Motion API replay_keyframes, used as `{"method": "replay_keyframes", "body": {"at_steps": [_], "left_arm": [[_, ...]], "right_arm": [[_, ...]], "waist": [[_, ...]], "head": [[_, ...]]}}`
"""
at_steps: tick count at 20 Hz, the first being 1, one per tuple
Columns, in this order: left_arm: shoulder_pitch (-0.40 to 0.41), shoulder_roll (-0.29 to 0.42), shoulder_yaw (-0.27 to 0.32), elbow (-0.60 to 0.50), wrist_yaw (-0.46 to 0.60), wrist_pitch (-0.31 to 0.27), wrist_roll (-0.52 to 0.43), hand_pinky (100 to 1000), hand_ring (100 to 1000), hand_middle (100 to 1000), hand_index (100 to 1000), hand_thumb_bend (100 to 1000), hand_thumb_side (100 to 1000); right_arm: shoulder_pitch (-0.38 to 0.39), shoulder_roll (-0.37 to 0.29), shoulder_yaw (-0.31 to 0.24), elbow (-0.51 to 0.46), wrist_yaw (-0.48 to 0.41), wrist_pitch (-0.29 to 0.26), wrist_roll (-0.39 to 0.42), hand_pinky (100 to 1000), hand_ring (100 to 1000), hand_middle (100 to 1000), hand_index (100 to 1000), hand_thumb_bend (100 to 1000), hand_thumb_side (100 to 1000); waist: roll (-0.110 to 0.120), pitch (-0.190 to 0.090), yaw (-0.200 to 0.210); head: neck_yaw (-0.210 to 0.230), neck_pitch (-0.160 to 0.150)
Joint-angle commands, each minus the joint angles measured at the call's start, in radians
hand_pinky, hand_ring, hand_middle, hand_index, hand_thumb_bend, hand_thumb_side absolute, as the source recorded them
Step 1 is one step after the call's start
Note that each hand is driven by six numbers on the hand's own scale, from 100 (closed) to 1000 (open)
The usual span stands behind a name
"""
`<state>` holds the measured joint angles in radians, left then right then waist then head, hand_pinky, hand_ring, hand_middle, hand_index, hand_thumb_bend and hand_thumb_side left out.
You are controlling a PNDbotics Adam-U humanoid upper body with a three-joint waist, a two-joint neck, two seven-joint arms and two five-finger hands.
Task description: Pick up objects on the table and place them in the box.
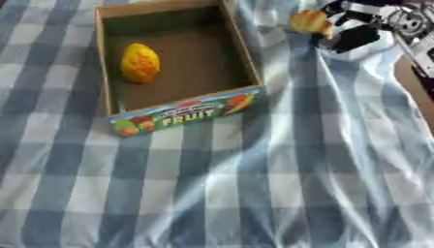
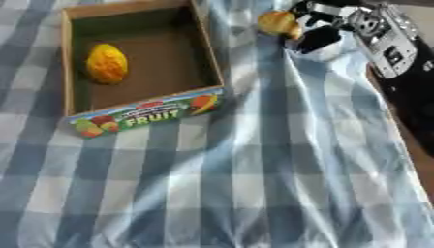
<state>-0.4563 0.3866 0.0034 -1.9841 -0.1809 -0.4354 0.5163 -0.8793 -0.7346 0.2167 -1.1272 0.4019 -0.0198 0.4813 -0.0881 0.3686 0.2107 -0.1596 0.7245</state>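
A shallow cardboard box point(image 1: 246, 53) with a "FRUIT" label on its front wall lies at the upper left. Inside it, near the left wall, lies a yellow-orange fruit point(image 1: 140, 62). To the right of the box, at the top of the view, my right hand point(image 2: 318, 29) is open beside a small golden-brown croissant point(image 2: 277, 22), just above the cloth. The croissant lies to the left of the black fingers. My left hand does not show.
A blue-and-white checked cloth point(image 1: 254, 184) covers the table, rumpled along the right side. The brown table edge point(image 1: 415, 92) shows at the far right, and my right forearm point(image 2: 386, 41) comes in from the upper right corner.
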Motion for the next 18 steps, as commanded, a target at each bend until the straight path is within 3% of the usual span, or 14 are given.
{"method": "replay_keyframes", "body": {"at_steps": [1, 6, 18], "left_arm": [[-0.005, 0.022, 0.000, -0.016, 0.002, 0.000, -0.003, 785, 867, 810, 915, 331, 394], [-0.006, 0.023, -0.001, -0.016, 0.003, 0.001, -0.005, 785, 868, 810, 916, 330, 395], [-0.006, 0.023, -0.003, -0.016, 0.006, 0.002, -0.009, 785, 869, 809, 916, 330, 394]], "right_arm": [[-0.013, -0.042, -0.010, -0.021, -0.026, 0.001, 0.017, 870, 974, 797, 856, 100, 392], [-0.010, -0.045, -0.011, -0.023, -0.046, -0.018, 0.063, 882, 994, 829, 889, 100, 418], [-0.010, -0.048, -0.018, -0.015, -0.092, -0.042, 0.112, 888, 1000, 837, 888, 100, 370]], "waist": [[0.005, -0.026, -0.001], [0.004, -0.027, -0.002], [0.004, -0.027, -0.002]], "head": [[0.001, -0.003], [0.001, -0.003], [-0.002, -0.001]]}}
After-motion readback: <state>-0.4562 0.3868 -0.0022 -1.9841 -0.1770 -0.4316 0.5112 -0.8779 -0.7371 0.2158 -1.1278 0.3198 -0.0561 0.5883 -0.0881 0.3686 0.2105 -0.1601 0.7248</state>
